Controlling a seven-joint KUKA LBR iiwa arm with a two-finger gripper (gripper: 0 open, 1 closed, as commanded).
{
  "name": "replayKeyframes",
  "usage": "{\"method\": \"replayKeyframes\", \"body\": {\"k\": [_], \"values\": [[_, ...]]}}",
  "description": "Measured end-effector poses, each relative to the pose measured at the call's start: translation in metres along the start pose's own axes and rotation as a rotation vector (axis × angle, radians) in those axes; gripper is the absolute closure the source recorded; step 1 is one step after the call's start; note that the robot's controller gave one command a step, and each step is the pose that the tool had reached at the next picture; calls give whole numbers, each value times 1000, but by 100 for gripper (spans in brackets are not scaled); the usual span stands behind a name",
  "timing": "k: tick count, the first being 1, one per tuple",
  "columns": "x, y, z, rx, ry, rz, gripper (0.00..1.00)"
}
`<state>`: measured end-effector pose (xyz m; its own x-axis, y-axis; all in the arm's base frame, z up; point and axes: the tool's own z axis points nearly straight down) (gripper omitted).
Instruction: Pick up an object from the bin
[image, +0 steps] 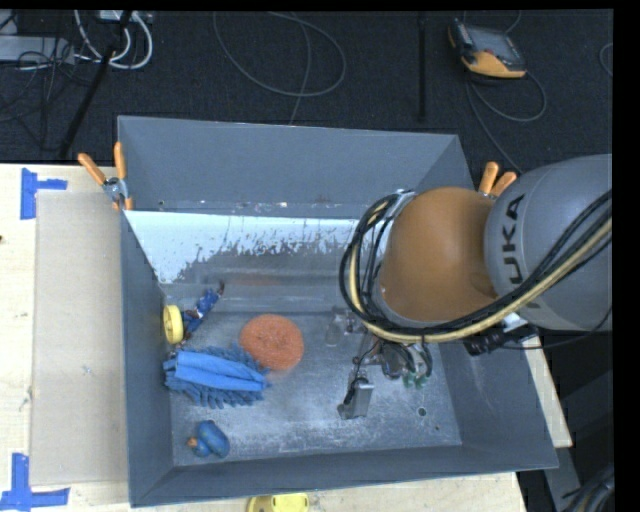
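Grey bare bin floor (295, 412) is under my gripper (353, 398), the orange round scrubber (272, 342) lies near but apart, my jaws' opening I cannot tell, so closing here may grasp nothing.

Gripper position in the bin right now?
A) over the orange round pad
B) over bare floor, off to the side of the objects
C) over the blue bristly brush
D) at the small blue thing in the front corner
B: the gripper is over bare floor of the bin, while the orange round pad and blue bristly brush lie apart toward the view's left.
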<state>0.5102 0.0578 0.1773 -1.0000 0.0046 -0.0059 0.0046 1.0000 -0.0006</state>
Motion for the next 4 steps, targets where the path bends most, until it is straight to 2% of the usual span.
{"method": "replayKeyframes", "body": {"k": [1, 2, 3, 4], "values": [[-6, 21, 19, -2, 4, -13, 0], [-22, 21, 25, -3, 11, -251, 0], [-26, 44, 40, -2, 5, -346, 0], [-49, 58, 46, -2, 6, -62, 0]]}}
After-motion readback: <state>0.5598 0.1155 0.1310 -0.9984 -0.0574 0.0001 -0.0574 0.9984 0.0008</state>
